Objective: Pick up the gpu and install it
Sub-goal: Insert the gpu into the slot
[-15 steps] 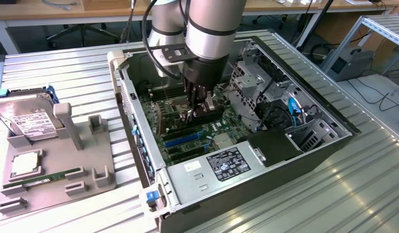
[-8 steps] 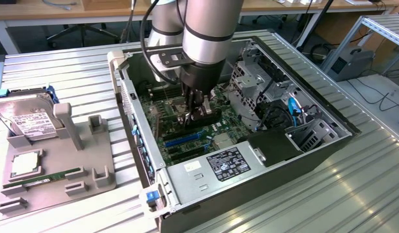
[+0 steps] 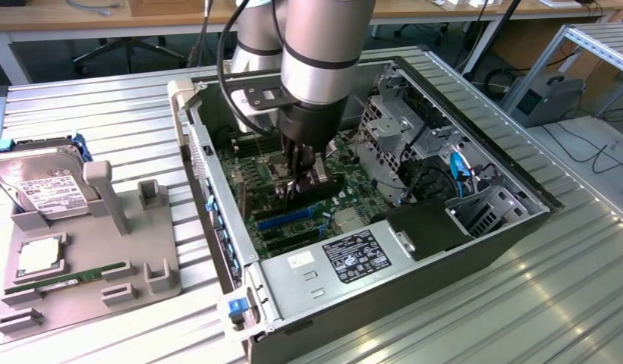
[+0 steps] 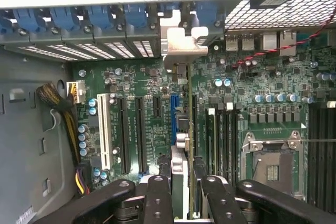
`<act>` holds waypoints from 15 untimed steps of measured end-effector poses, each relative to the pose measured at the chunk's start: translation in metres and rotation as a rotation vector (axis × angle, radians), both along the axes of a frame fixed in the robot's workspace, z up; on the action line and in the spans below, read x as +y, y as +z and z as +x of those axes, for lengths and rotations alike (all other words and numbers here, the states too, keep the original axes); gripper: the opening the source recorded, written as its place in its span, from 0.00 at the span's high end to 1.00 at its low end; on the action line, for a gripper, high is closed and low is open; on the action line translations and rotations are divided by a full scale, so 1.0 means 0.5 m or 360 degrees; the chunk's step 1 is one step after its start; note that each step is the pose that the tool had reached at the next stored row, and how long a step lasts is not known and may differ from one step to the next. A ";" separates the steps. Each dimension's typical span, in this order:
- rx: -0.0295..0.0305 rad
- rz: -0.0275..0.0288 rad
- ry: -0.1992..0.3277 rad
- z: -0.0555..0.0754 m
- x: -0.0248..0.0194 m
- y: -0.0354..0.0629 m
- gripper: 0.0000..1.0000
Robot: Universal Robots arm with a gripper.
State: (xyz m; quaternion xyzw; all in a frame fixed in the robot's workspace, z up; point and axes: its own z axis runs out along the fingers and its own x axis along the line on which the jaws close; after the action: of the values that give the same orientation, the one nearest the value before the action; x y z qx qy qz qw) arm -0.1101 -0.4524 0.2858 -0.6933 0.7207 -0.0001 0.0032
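— What do we record of the surfaces?

— We note a ribbed metal table (image 3: 554, 288) carrying an open computer case (image 3: 432, 250) of grey sheet steel, with a green motherboard (image 4: 157, 85) inside bearing long black slots and one blue slot (image 4: 173, 119).

— And the gripper?

— We find the gripper (image 4: 181, 184) lowered into the case, its black fingers (image 4: 157, 192) clamped on the gpu (image 4: 179, 174).

— How does the gpu look?

— We see a thin card standing on edge between the fingers, just beside the blue slot, its silvery bracket (image 4: 178, 43) against the case's rear wall.
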 end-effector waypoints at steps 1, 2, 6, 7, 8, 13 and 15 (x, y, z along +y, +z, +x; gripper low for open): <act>-0.00001 -0.00074 0.0000 -0.001 0.0000 -0.001 0.73; -0.00001 -0.00135 0.0000 -0.001 0.0000 -0.003 0.73; -0.00001 -0.00280 -0.0005 -0.005 0.0000 -0.007 0.73; -0.00001 -0.00298 -0.0006 -0.006 0.0000 -0.008 0.73; 0.00001 -0.00312 -0.0009 -0.007 0.0000 -0.009 0.73; 0.00002 -0.00347 -0.0023 -0.014 -0.0001 -0.012 0.73; 0.00002 -0.00359 -0.0026 -0.017 0.0000 -0.014 0.73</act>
State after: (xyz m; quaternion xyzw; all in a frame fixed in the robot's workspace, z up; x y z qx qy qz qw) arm -0.1188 -0.4524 0.2789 -0.6874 0.7263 -0.0082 -0.0047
